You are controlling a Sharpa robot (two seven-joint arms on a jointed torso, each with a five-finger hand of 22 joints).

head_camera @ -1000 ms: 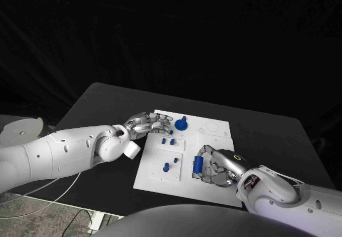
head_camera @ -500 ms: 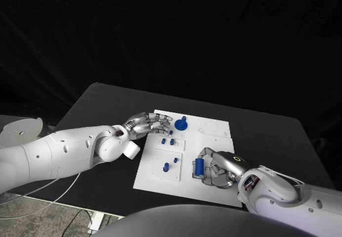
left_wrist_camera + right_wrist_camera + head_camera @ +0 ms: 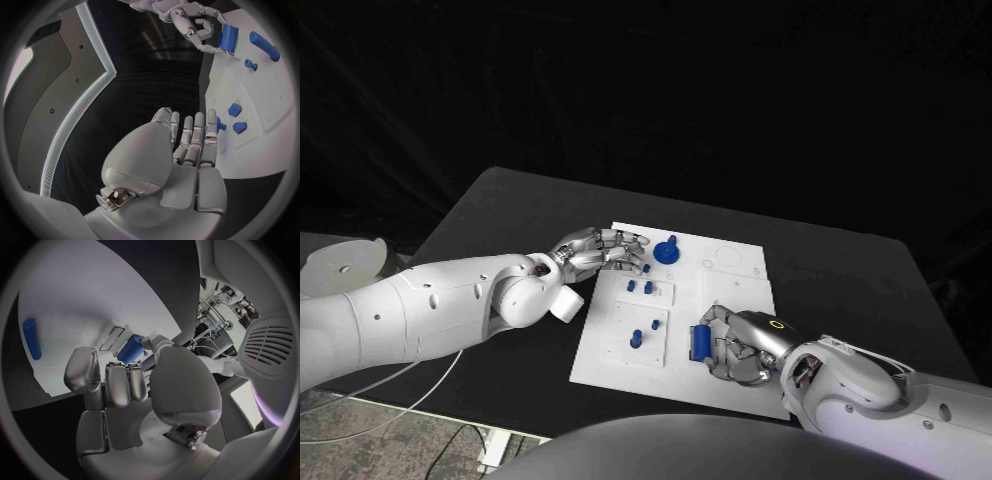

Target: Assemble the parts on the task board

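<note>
The white task board (image 3: 733, 275) lies mid-table. My right hand (image 3: 741, 346) is over its near part, thumb and fingers curled around a blue cylinder on its side; in the right wrist view the blue cylinder (image 3: 132, 349) shows between the thumb and fingers of the right hand (image 3: 125, 385). My left hand (image 3: 597, 252) hovers over the board's far left edge and holds nothing, close to a round blue knob (image 3: 668, 252). In the left wrist view the left hand (image 3: 190, 145) is held flat beside two small blue pegs (image 3: 236, 118).
Two pegs (image 3: 639, 287) and two more blue pieces (image 3: 643, 333) stand on the board between my hands. A blue cylinder (image 3: 31, 338) lies near the board's edge. The black table (image 3: 488, 215) surrounds the board.
My right hand has slid a little toward the board's near edge, staying curled at the blue cylinder. The left hand has not moved.
</note>
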